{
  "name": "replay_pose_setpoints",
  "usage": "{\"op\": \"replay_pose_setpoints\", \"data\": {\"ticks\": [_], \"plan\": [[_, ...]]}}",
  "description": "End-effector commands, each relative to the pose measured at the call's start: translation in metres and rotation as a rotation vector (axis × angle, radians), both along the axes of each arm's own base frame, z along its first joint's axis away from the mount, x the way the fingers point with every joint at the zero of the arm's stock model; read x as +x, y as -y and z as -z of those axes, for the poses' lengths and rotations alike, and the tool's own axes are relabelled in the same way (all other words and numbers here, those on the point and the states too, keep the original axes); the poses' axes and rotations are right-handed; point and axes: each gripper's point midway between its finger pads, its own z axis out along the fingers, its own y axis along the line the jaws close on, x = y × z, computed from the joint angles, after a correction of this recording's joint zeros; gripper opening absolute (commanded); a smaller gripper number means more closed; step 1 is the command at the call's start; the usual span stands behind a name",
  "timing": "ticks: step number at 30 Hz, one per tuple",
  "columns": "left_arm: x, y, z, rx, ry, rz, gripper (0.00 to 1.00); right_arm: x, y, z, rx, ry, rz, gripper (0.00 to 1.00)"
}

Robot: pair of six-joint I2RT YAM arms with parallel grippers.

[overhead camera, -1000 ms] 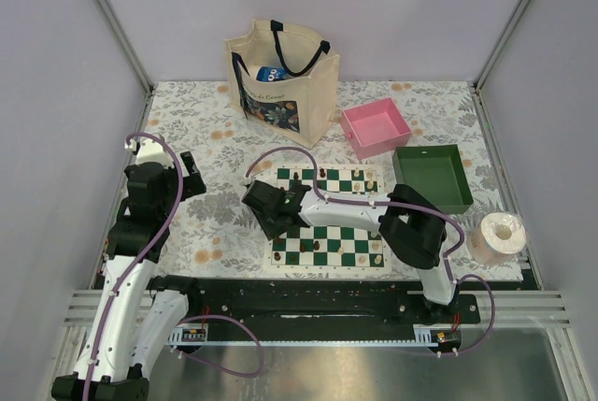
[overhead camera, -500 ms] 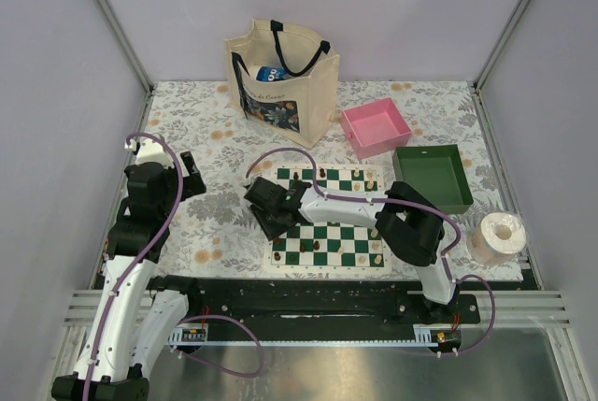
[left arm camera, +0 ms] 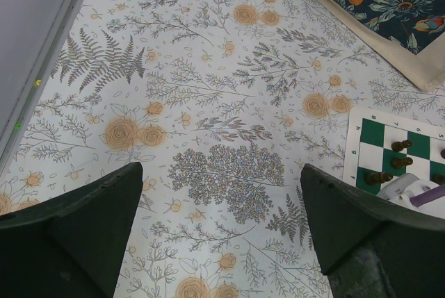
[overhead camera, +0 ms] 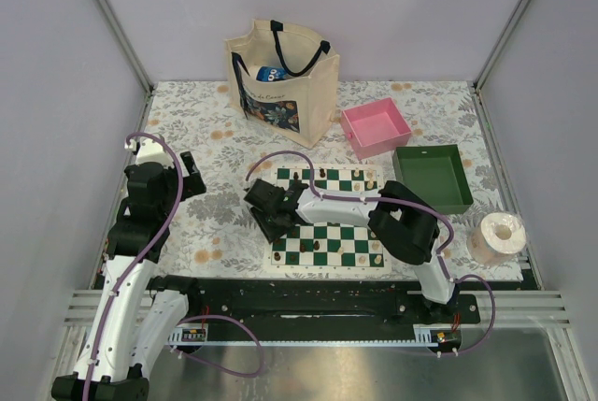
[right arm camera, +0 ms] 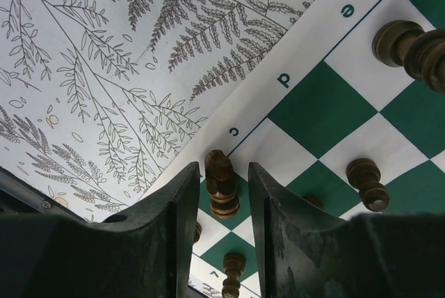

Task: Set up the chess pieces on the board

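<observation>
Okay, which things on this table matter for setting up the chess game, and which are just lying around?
For the job: board, chess pieces, right claw straddling a dark piece.
Lying about: tote bag, pink tray, green tray, paper roll.

Left arm (overhead camera: 120,284), right arm (overhead camera: 341,207): white links, black joints, looping purple cables (overhead camera: 178,193). Jaws: matte dark, wedge-shaped fingers (left arm camera: 69,228).
</observation>
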Motion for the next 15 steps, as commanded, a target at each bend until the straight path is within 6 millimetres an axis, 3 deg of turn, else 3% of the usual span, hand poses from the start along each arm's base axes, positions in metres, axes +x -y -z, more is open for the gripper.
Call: {"op": "replay_pose_setpoints", "data": {"ticks": [1, 15], "plan": [[0.0034, -0.0012, -0.0129, -0.005, 0.048, -0.008, 0.99, 0.0053, -0.0037, 0.002, 0.014, -0.008, -0.007, 0.43], [0.0033, -0.0016, -0.0122, -0.003, 0.046, -0.008, 0.99, 0.0069, -0.0081, 0.003, 0.023, -0.02, -0.019, 0.4]]}}
